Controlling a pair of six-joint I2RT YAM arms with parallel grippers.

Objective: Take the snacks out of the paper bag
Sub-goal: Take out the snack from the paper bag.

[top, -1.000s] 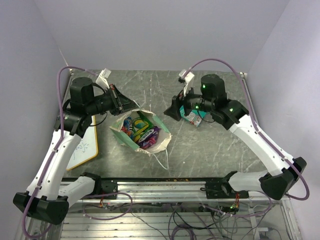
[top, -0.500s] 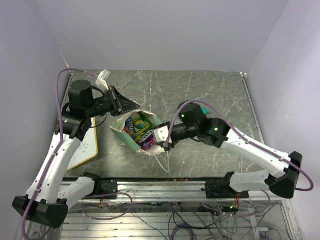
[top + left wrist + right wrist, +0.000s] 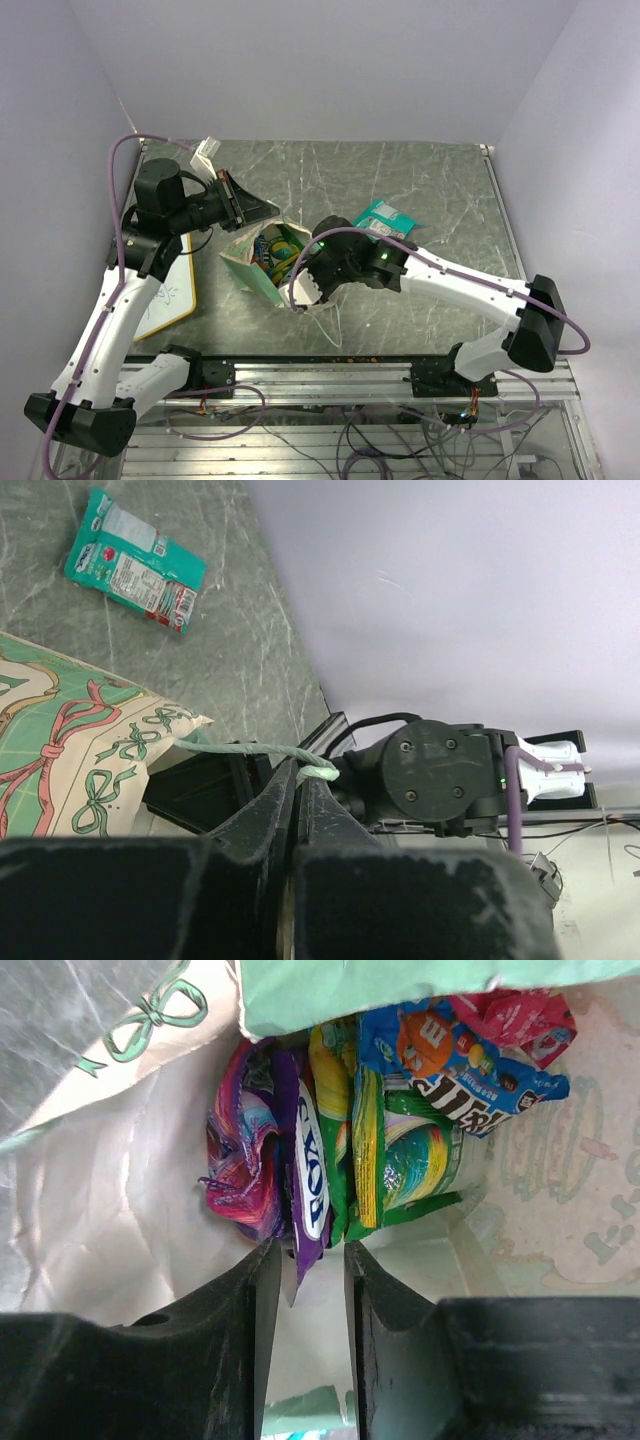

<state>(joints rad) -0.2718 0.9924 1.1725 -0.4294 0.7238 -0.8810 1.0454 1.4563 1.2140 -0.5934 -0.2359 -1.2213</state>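
The paper bag [image 3: 243,270] stands open at the table's left middle with several snacks [image 3: 276,250] inside. My left gripper [image 3: 266,212] is shut on the bag's string handle [image 3: 250,748], holding it up at the bag's far rim; the bag's printed side [image 3: 80,750] shows below. My right gripper [image 3: 305,1260] is open inside the bag mouth [image 3: 302,288]. The lower tip of a purple packet [image 3: 305,1175] lies between its fingers. Beside it stand a magenta packet [image 3: 238,1160], a green packet [image 3: 400,1160] and a blue packet [image 3: 460,1050]. A teal packet [image 3: 385,220] lies flat on the table, also in the left wrist view [image 3: 135,560].
A wood-framed whiteboard [image 3: 165,295] lies at the table's left edge beside the bag. The bag's second string handle [image 3: 330,325] hangs loose towards the near edge. Grey walls enclose the table at the back and sides.
My right arm left the teal packet on the table at the back right, swung left and lowered its open gripper into the bag. The left gripper kept hold of the handle.
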